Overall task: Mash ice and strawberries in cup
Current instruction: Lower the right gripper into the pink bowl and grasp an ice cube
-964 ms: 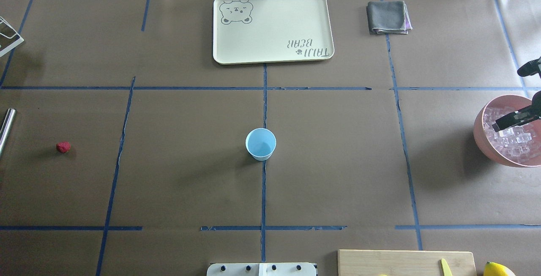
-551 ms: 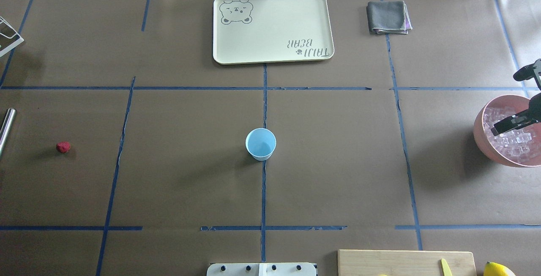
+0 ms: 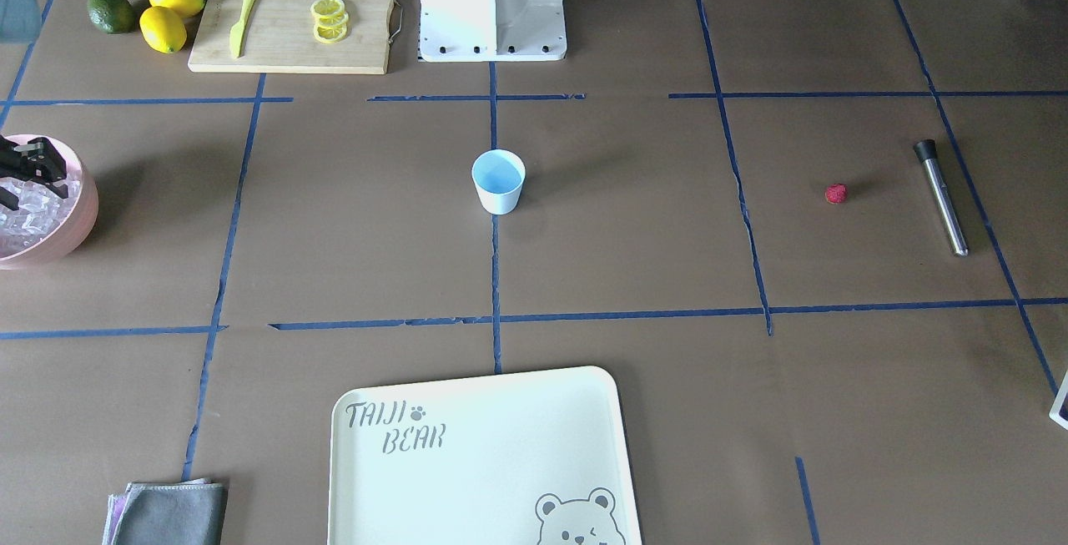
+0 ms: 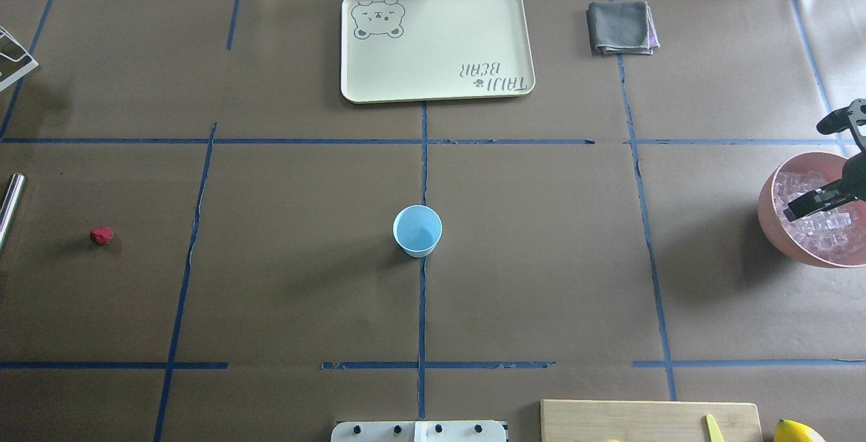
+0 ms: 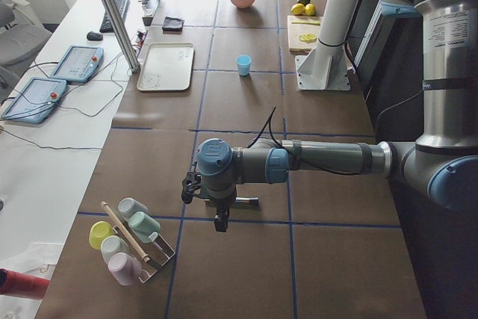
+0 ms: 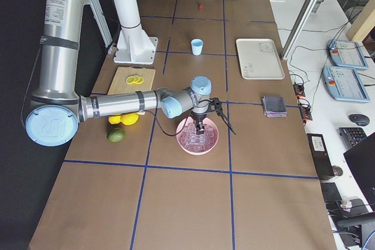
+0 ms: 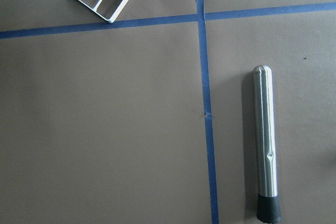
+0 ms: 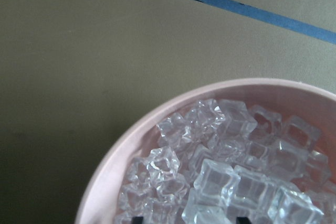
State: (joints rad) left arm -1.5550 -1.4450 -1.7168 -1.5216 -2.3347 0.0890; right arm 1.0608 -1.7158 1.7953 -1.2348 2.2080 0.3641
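1. The ice [image 4: 822,229] lies as a loose heap of clear cubes in the pink bowl [image 4: 770,222], well apart from the cup [image 4: 417,230], on the robot's right of it.
2. The cup stands upright on the worktop [image 4: 541,259] and appears empty.
3. The strawberry [image 4: 101,235] lies well apart from the cup, on the robot's left of it.
4. Handling, ice: judged hard, wet and slippery. The cubes are loose and likely to shift under contact. One top cube should be taken across two opposite flat faces.
5. Handling, strawberry: judged soft and light, so it should be taken across its widest part with low force.
6. Handling, cup: judged thin and light, so it may tip or slide during mashing.
7. The right tool [image 4: 814,210] hangs at the bowl with its jaws spread wide. Both jaws are over the ice. It holds nothing.
8. The left tool [image 5: 222,222] hovers above the muddler [image 7: 265,145], which lies beyond the strawberry from the cup. Whether its jaws are spread cannot be told.
9. Change over the last second: the right tool has shifted slightly toward the cup side of the bowl. The cup and strawberry have not moved.
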